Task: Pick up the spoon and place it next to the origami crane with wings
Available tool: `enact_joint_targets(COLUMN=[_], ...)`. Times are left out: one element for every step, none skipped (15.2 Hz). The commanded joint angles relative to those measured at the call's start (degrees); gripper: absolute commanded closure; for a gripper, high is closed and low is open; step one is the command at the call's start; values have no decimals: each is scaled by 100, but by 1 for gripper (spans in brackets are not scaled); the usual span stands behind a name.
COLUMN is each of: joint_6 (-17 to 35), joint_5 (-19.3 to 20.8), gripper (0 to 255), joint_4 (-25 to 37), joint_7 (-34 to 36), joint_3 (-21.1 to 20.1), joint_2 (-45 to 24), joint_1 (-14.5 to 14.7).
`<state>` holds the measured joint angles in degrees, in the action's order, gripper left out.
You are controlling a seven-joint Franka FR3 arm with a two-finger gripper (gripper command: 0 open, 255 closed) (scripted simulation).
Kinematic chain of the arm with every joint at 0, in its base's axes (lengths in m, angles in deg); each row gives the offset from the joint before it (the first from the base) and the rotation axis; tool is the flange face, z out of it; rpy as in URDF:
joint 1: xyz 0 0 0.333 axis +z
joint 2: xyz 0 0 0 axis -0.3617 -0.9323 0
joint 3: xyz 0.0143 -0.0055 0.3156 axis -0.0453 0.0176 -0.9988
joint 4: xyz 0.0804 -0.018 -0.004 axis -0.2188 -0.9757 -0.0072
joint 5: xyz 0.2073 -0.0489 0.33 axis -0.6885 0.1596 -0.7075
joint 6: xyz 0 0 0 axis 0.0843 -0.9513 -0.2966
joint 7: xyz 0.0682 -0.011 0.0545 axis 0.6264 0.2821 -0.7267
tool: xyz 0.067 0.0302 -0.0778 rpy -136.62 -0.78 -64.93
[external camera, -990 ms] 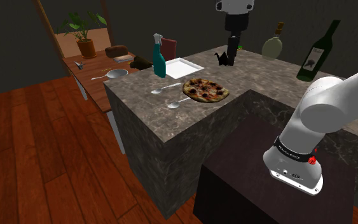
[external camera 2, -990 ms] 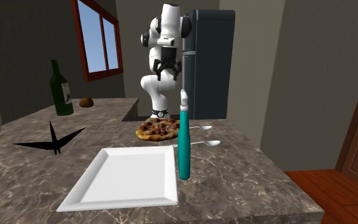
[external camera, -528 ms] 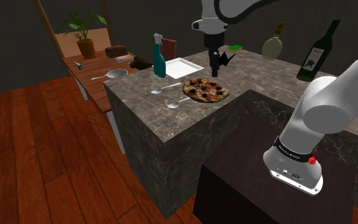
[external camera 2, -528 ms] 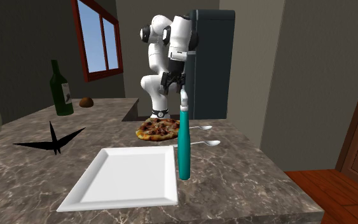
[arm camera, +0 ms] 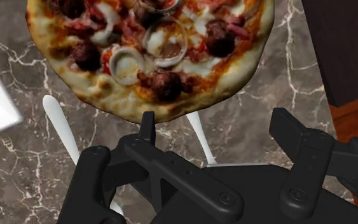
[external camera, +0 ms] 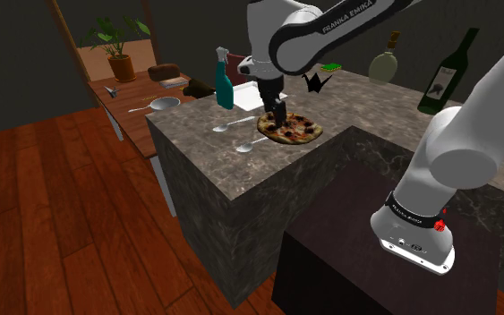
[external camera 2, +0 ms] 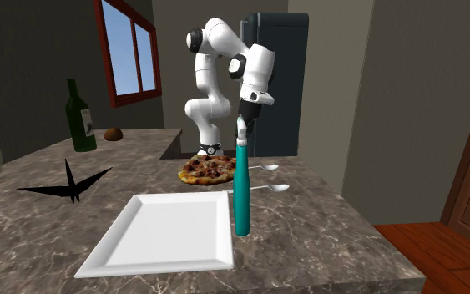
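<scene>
Spoons: two pale spoons lie flat on the bench, both close to the edge above the wooden floor; I cannot tell which one the task means.
First spoon [external camera: 232, 124] [external camera 2: 271, 189] [arm camera: 59, 122]: the one closer to the spray bottle, with bare stone between it and the pizza.
Second spoon [external camera: 252, 143] [external camera 2: 262, 168] [arm camera: 199, 137]: closer to the bench's front corner, its handle tip just beside the pizza's crust. In the wrist view the handle runs under the gripper, between fingers that do not touch it.
Gripper [external camera: 279, 114] [external camera 2: 246, 111] [arm camera: 190, 143]: black, pointing down, hanging above the pizza's edge on the spoons' side. Its fingers are spread and nothing is pinched.
Pizza [external camera: 289, 127] [external camera 2: 208, 171] [arm camera: 152, 44]: round, topped with meat and onion rings, flat on the stone inward of the spoons.
Spray bottle [external camera: 223, 80] [external camera 2: 241, 179]: teal, upright at the floor-side edge, just beside the plate.
Plate [external camera: 257, 94] [external camera 2: 166, 234]: white, square, lying past the pizza toward the bench's far end.
Crane [external camera: 314, 81] [external camera 2: 68, 184]: black folded paper with wings out, on the side of the bench away from the floor edge, well apart from both spoons.
Wine bottle [external camera: 447, 73] [external camera 2: 78, 117]: dark green, upright near the back edge.
Bench [external camera: 241, 170] [external camera 2: 350, 242]: dark veined stone.
Side table [external camera: 138, 112]: wooden, beyond the bench's far end, carrying a potted plant [external camera: 115, 40] and a pan [external camera: 156, 105].
</scene>
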<state>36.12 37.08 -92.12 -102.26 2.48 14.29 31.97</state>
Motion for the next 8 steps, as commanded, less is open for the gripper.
enact_joint_targets(joint_6=[284, 422, 528, 604, 680, 756, 832, 907], joint_5=[188, 291, 376, 399, 424, 449, 475, 503], gripper=[0, 0, 0, 0, 0, 0, 0, 0], joint_4=[134, 180, 216, 178, 140, 104, 69, 36], joint_7=[-216, -318, -394, -380, -365, -350, -334, -318], joint_3=[-94, -134, -166, -158, -150, -141, -132, -123], joint_2=[-404, -583, -724, -761, -800, -840, -882, -925], joint_1=[89, 126, 155, 144, 134, 123, 113, 103])
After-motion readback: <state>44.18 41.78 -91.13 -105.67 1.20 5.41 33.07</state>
